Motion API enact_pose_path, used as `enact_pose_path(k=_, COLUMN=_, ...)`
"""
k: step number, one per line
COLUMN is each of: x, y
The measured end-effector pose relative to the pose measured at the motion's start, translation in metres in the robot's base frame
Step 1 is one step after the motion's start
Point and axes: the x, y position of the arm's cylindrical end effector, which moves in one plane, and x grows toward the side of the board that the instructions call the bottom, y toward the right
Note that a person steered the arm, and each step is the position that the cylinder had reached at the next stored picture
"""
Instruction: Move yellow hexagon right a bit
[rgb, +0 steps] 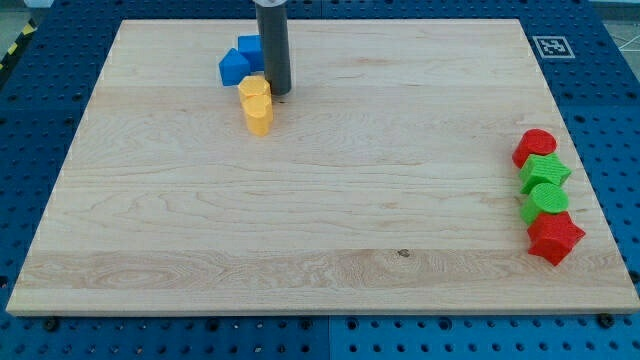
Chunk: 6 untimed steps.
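Pale wood forms the board (320, 200), which lies on a blue perforated table (40, 100); all positions below are given relative to the yellow hexagon (255, 91). The yellow hexagon sits near the board's top edge, left of centre in the view. A second yellow block (260, 115) (its shape cannot be made out with certainty) touches it on the side toward the view's bottom. My tip (278, 93), the lower end of the dark rod, stands just beside the yellow hexagon on the view's right, touching it or nearly so; the rod carries no pincer, so there is no open or closed state to report. Two blue blocks lie toward the view's top left of the hexagon: one blue block (234, 68) close by, another blue block (250, 48) beyond it, partly hidden by the rod. Well apart, far toward the view's right and lower, four blocks form a column near the board's edge: a red cylinder (536, 146), a green star (545, 173), a green cylinder (546, 200) and a red star (555, 238). A printed marker tag (550, 45) lies on the blue table, just off the board's top right corner.
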Motion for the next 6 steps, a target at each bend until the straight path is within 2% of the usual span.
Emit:
enact_pose_path(k=2, x=-0.016, y=0.021)
enact_pose_path(k=4, x=-0.075, y=0.041)
enact_pose_path(k=6, x=-0.133, y=-0.035)
